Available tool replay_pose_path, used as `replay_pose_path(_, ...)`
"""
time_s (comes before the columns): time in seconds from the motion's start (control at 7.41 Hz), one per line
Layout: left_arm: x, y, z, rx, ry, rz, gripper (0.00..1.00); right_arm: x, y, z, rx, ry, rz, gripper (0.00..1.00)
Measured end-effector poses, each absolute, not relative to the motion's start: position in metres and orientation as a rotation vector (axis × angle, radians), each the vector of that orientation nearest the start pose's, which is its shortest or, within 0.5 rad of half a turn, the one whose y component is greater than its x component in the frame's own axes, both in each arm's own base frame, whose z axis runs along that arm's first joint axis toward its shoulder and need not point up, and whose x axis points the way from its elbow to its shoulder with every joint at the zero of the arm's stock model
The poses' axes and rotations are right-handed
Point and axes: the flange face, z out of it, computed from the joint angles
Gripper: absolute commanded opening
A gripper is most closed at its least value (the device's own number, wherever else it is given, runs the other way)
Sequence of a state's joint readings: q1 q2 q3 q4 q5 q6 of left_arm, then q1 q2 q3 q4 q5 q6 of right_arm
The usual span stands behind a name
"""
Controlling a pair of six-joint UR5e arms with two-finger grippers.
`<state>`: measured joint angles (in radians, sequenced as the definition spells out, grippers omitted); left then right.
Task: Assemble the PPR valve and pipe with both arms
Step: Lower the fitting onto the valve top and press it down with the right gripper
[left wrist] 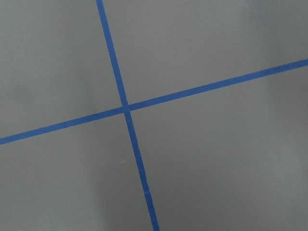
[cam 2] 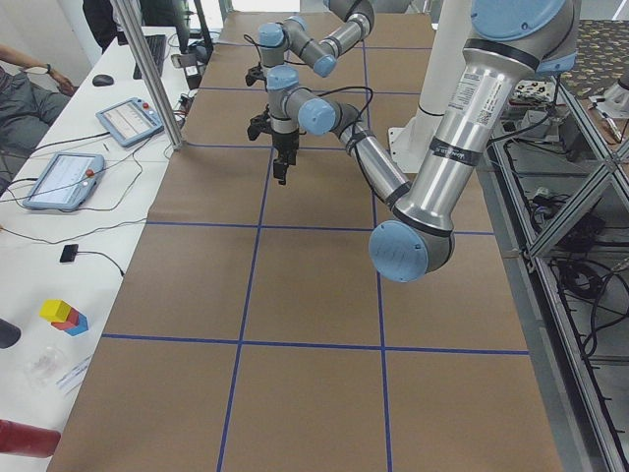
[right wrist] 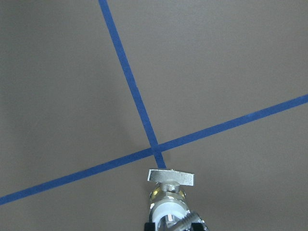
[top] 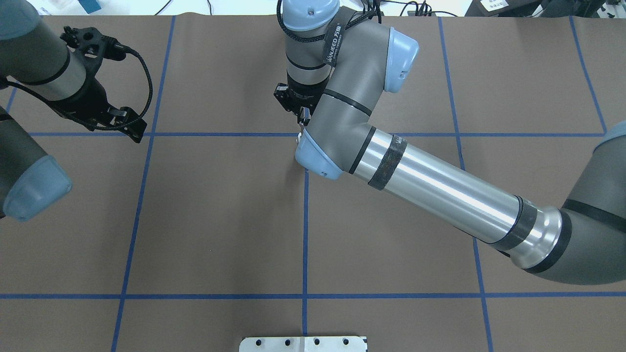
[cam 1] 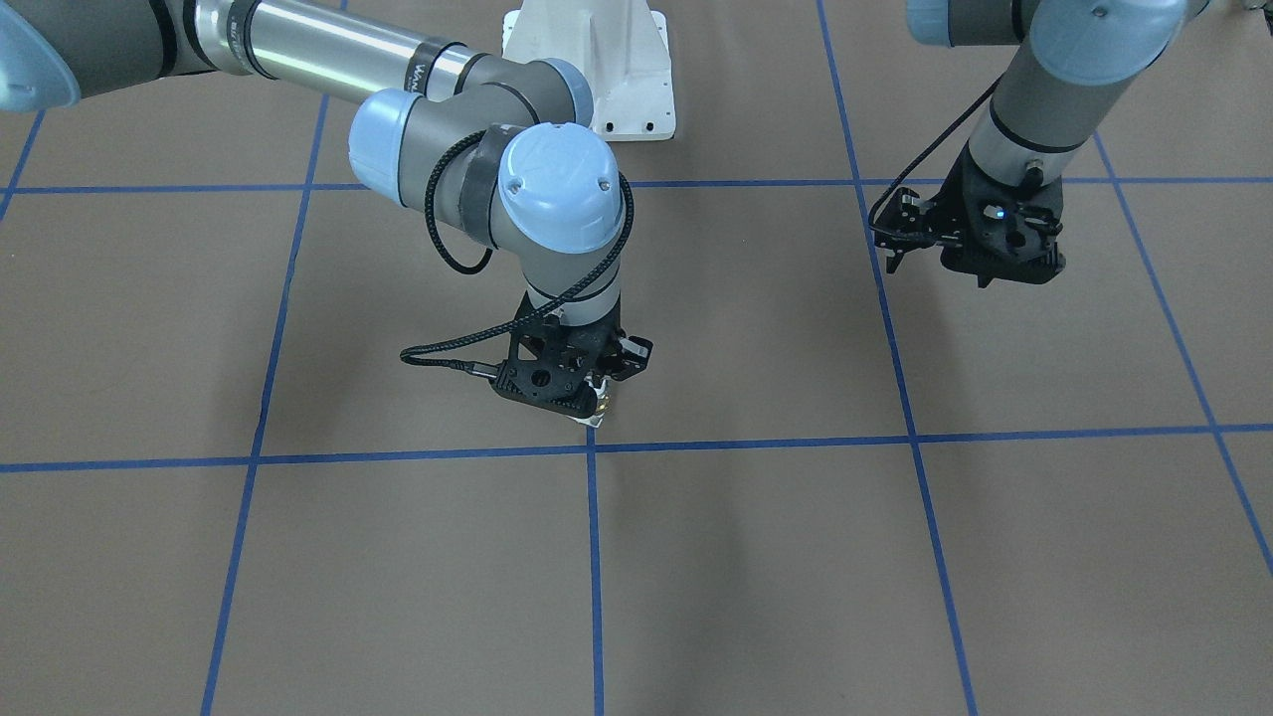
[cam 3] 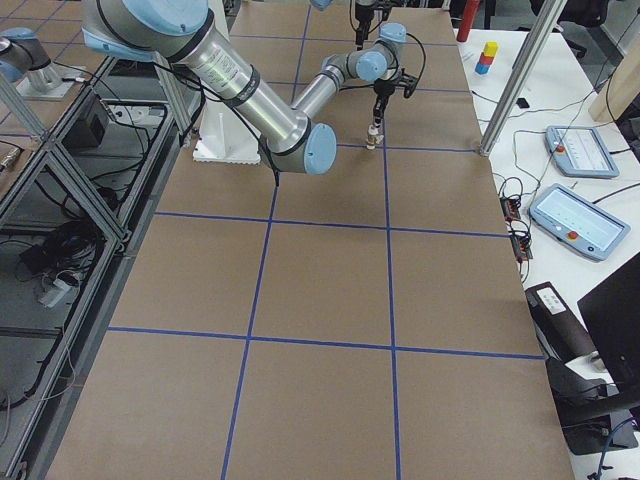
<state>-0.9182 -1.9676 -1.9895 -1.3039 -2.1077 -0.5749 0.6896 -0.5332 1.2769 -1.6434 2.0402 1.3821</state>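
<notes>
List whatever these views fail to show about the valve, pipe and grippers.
Valve: body cut off by right wrist view's bottom edge; in front view the right gripper covers it.
Pipe: appears in no view.
Left gripper: jaws' spread unreadable, dark against its own housing in front and overhead views.

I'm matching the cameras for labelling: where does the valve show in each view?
Front-facing: valve near centre.
Overhead: valve a pale sliver, top centre, mostly behind the right arm.
Exterior left: cannot pick it out.
Exterior right: valve top centre, tiny.
Left wrist: not in it.
Right wrist: valve bottom centre.
Landmark: the blue tape crossing beside it.
</notes>
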Motion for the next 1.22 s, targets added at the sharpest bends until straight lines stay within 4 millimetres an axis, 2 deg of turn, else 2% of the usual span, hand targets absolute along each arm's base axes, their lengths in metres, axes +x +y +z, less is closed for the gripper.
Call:
replay_pose_path(1.08,0.2771,-0.4958,0.2864,0.127,0.756,0.224,0.99,-0.5607,-0.5665,0.1253,-0.131,-0.797,0.308,0.0)
replay_pose_path(1.22,0.2769,-0.4959,0.2864,0.127,0.756,0.224,0.99,-0.5608,-0.5666,0.126,-0.131,-0.796,0.308,0.62)
